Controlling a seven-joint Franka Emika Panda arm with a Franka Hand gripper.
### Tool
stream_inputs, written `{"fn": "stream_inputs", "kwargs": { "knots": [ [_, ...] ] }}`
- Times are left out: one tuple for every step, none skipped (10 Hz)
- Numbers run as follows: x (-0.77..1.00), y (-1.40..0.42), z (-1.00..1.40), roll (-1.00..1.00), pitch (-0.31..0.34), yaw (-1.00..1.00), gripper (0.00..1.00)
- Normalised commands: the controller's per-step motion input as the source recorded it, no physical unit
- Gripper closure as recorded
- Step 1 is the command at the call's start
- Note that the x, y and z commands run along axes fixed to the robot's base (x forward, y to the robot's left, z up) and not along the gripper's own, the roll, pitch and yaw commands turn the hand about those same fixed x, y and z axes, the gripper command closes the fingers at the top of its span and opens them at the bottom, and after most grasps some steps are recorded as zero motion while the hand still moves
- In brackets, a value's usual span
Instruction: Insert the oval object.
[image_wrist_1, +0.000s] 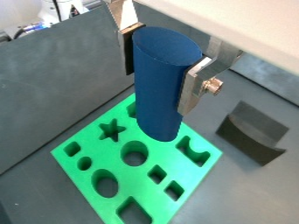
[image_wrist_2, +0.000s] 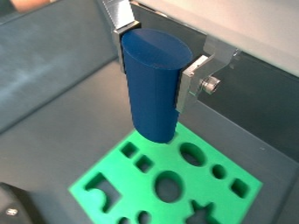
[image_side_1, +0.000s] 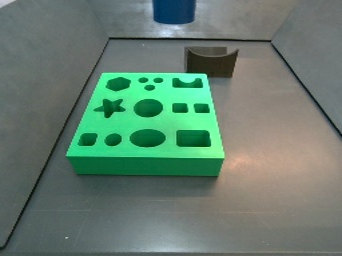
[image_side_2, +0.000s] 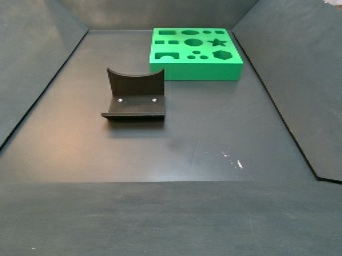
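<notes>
My gripper (image_wrist_1: 162, 72) is shut on the oval object (image_wrist_1: 158, 83), a tall dark blue smooth peg held upright between the silver fingers (image_wrist_1: 197, 80). Both wrist views show this grip (image_wrist_2: 156, 63), with the peg (image_wrist_2: 152, 83) well above the green board (image_wrist_1: 82, 144). The board's oval hole (image_wrist_1: 105, 185) lies toward the board's other side, away from the peg's lower end; it also shows in a wrist view (image_wrist_2: 170, 185). In a side view only the peg's lower end (image_side_1: 174, 10) shows, high above the far floor behind the board (image_side_1: 94, 150) with its oval hole (image_side_1: 147, 137).
The dark grey curved fixture (image_side_1: 211, 62) stands on the floor just beyond the board's far right corner; it also shows in a wrist view (image_wrist_1: 251, 131) and a side view (image_side_2: 134, 97). Dark walls enclose the floor. The board (image_side_2: 235, 66) has several other shaped holes.
</notes>
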Motion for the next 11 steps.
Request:
{"fn": "stream_inputs", "kwargs": {
  "knots": [
    [-0.48,-0.65,-1.0,0.06,-0.044,0.0,1.0],
    [-0.12,-0.51,-1.0,0.06,-0.019,0.0,1.0],
    [-0.02,-0.19,-1.0,0.0,-0.059,0.0,1.0],
    [-0.29,-0.01,-1.0,0.0,-0.127,0.0,1.0],
    [-0.3,-0.07,-1.0,0.0,-0.131,-0.05,1.0],
    [-0.05,-0.13,-1.0,0.0,-0.11,-0.05,1.0],
    [0.06,-0.32,-1.0,0.04,-0.067,-0.03,1.0],
    [0.22,-0.52,-1.0,0.11,-0.043,-0.01,1.0],
    [0.06,-0.52,-1.0,0.06,-0.124,-0.04,1.0],
    [0.05,-0.33,-0.95,0.0,-0.171,-0.07,1.0],
    [-0.02,-0.04,-0.75,0.03,-0.126,-0.1,1.0]
  ]
}}
